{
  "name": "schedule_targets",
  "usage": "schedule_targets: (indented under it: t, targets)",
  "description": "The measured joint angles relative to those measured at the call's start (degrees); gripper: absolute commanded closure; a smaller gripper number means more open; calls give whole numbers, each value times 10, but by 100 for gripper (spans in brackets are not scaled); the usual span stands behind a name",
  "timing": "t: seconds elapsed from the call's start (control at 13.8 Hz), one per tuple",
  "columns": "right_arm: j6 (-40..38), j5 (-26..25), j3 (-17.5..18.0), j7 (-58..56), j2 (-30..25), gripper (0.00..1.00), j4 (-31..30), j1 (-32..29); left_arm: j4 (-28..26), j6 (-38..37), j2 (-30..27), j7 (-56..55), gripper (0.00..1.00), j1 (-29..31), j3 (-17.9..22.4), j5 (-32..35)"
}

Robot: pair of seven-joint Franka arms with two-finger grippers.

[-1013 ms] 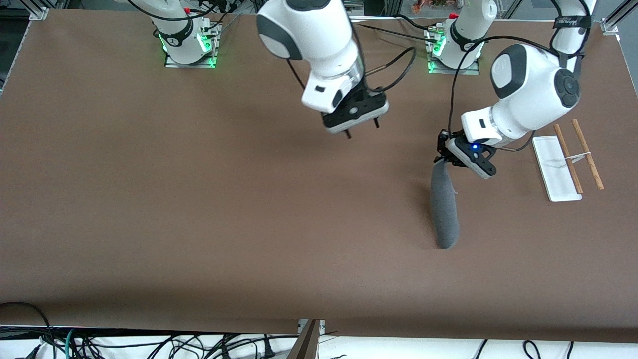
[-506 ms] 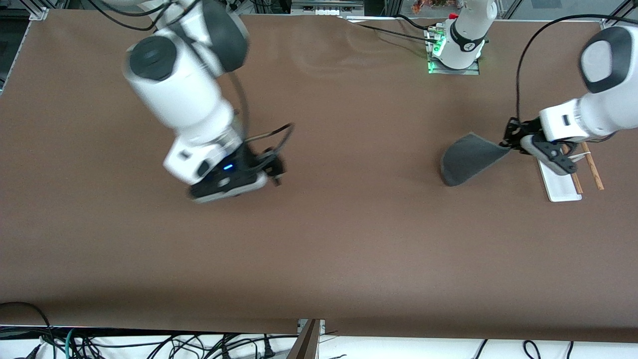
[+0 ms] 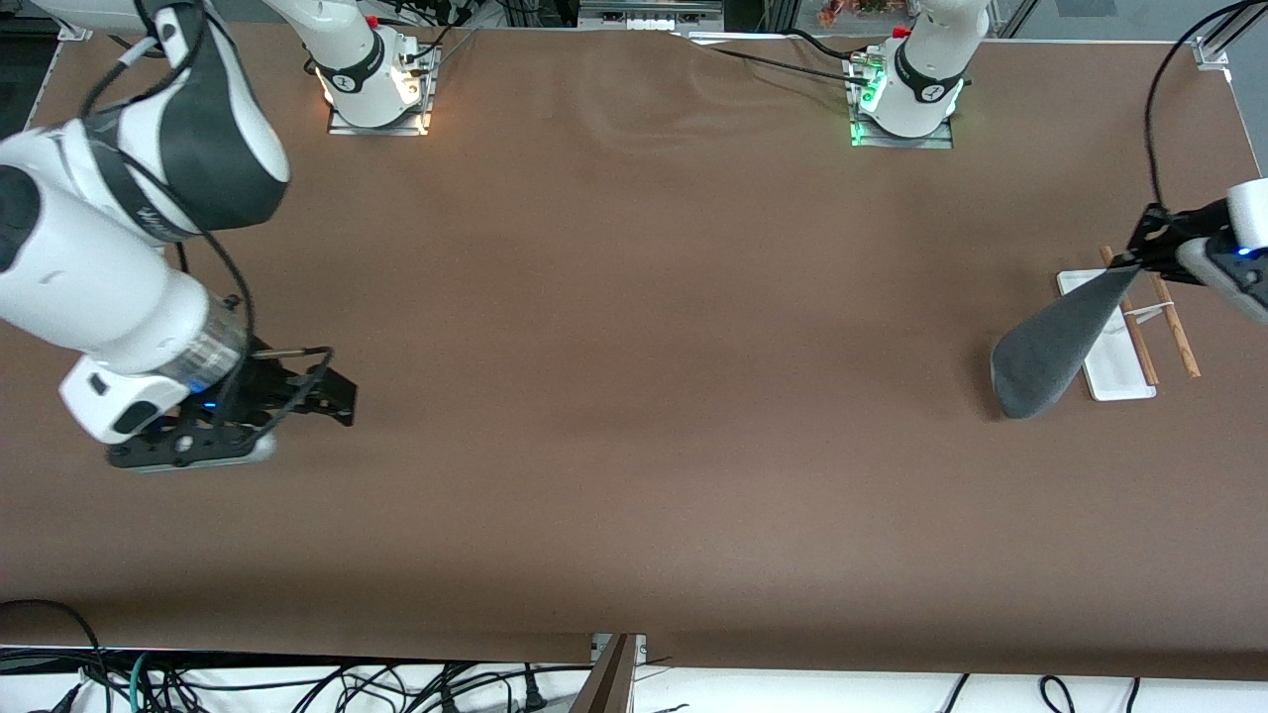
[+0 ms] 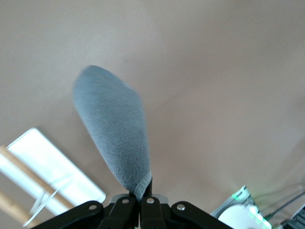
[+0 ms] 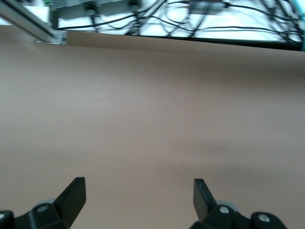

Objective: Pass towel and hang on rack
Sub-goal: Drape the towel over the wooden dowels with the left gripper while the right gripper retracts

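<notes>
Handover looks done; I judge hanging is the step in hand. My left gripper (image 3: 1139, 259) is clenched on one corner of the towel (image 3: 1052, 345), which dangles grey-side out over the rack (image 3: 1109, 381). Right gripper (image 3: 332, 391) is moving away, released, above the bench (image 3: 634, 416). Next I must drape the cloth across both rods.

The soft cloth towel (image 3: 1052, 342) shows only its dark grey face, plain and unpatterned, with a pale grey trim at the pinched corner. The small rack (image 3: 1102, 342) has a flat white rectangular base and two thin brown wooden rods joined by a white piece. The table (image 3: 634, 396) is plain matte brown. Both arms are white with black grippers; small blue lights glow on them.
</notes>
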Motion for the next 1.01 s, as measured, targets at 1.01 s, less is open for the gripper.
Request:
schedule_targets:
  t: [1.01]
  targets:
    - [-15, 0, -71, -83, -255, 0, -318, -80, 148, 23, 218, 284, 100, 218, 2, 86]
